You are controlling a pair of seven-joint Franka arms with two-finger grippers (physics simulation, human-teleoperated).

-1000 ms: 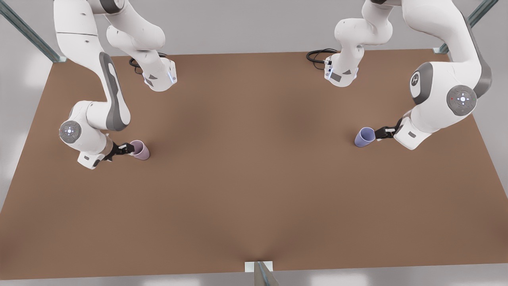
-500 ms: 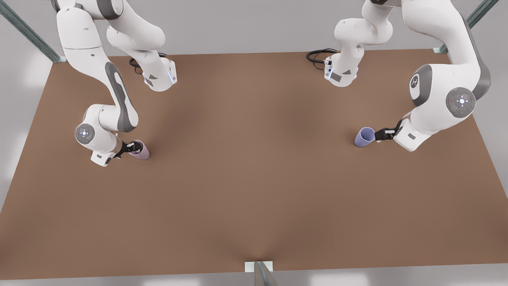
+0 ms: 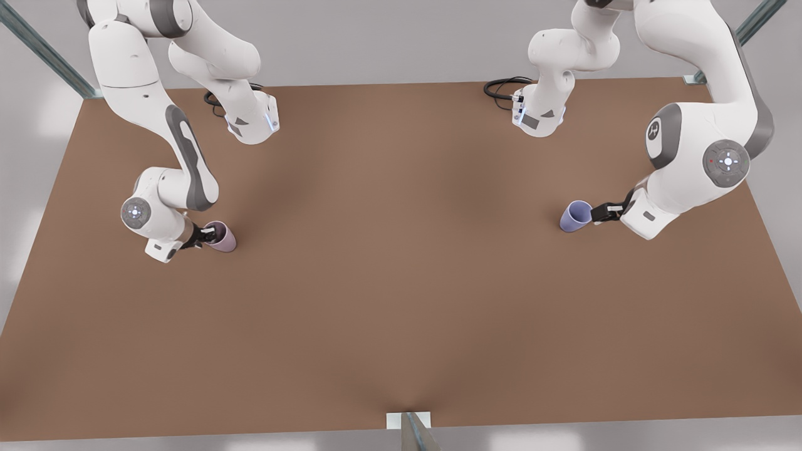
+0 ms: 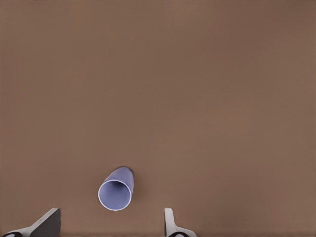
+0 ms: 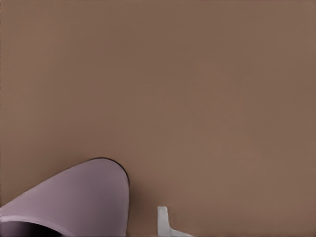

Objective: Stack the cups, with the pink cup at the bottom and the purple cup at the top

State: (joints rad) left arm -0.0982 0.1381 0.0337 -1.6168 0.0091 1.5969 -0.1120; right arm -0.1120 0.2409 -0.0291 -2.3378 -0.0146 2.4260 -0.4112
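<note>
brown tabletop (image 3: pixel 401 282). pink cup (image 3: pixel 222 237) upright at the front view's left, right gripper (image 3: pixel 207 236) at its rim, grip unclear. purple cup (image 3: pixel 574 217) upright at the front view's right, left gripper (image 3: pixel 599 213) just beside it, fingers (image 4: pixel 170 224) spread.

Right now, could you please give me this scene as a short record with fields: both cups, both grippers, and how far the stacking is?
pink cup: small pale pink-mauve tapered tumbler, on the brown table, front view's left
purple cup: small bluish-purple tapered tumbler, on the table, front view's right
cups: far apart, not stacked
right gripper: at the pink cup's rim
left gripper: open, beside the purple cup, not around it
</note>
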